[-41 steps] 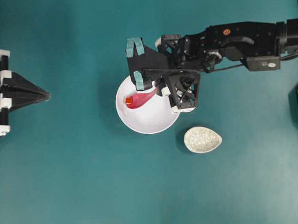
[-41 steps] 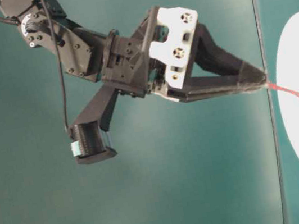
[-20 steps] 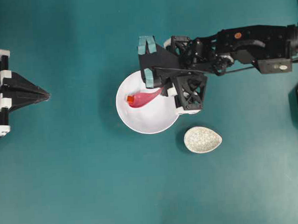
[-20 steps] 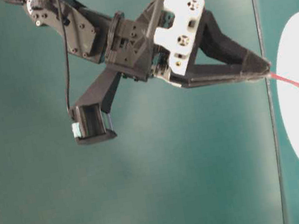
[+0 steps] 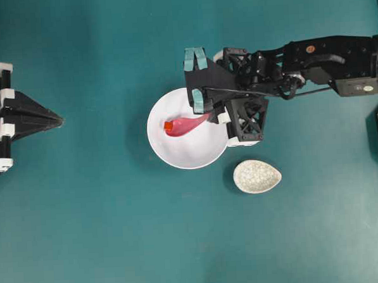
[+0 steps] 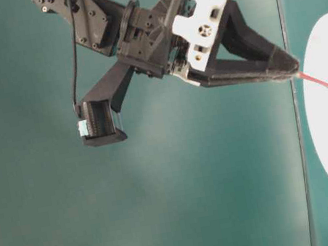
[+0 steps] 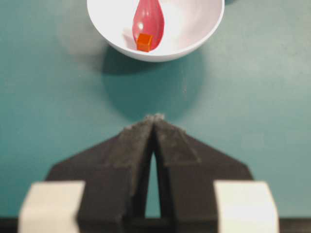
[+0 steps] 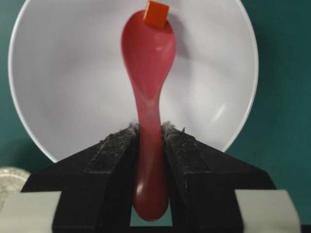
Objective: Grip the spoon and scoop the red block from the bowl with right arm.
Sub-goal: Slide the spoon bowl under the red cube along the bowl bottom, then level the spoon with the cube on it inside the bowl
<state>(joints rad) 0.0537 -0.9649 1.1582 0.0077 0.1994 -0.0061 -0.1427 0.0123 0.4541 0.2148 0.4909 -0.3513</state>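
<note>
With the right fingers (image 8: 124, 145) clamped on the spoon (image 8: 148, 63) handle and the red block (image 8: 156, 13) at the scoop's far tip, upper centre of the bowl (image 8: 58, 97), keep the scoop level.

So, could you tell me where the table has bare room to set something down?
Bare teal table lies along the whole lower stretch below the white bowl and speckled dish, and between the bowl and the left gripper. It is crowded around the bowl's upper right, where the right gripper holds the spoon.
</note>
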